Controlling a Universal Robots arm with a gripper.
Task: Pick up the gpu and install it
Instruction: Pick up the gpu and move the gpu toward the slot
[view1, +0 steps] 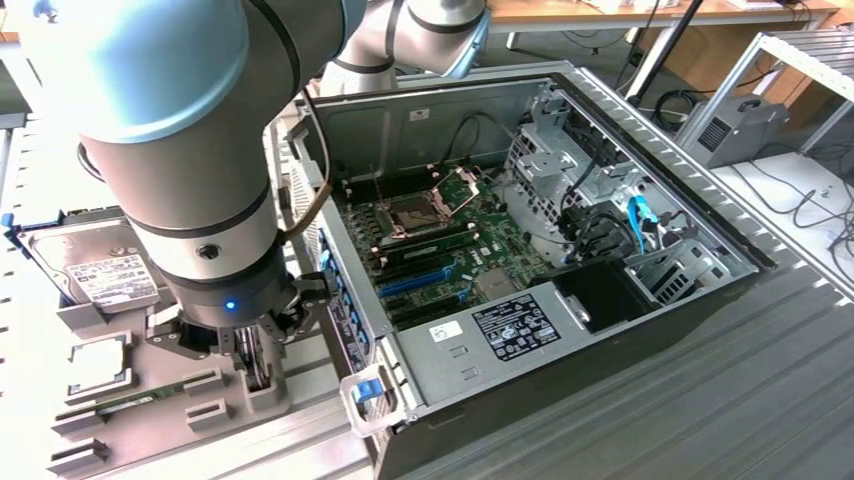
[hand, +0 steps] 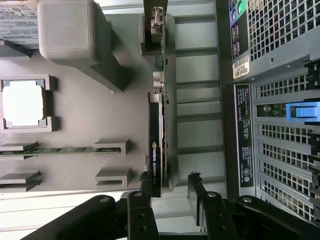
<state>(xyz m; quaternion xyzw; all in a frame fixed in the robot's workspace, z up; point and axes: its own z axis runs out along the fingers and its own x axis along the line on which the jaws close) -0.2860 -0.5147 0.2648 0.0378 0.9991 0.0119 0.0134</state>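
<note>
workbench with grey parts tray (hand: 80, 125) beside open computer case (view1: 400, 125) | gpu (hand: 155, 145) standing on edge in tray slot | gripper (hand: 170, 186) jaws apart, either side of the card's end, not clamped | memory stick (hand: 60, 149) and hard drive (view1: 100, 268) nearby

Arm (view1: 187, 150): grey tubular links, wrist pointing straight down, at the exterior view's left.
Pincer (hand: 170, 179): jaws part open; black fingers (hand: 196, 192) parallel.

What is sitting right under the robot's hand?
The gpu, standing on edge in a grey holder tray, with the open fingers of the hand either side of its end. Its lower edge is hidden in the slot holding it.
</note>
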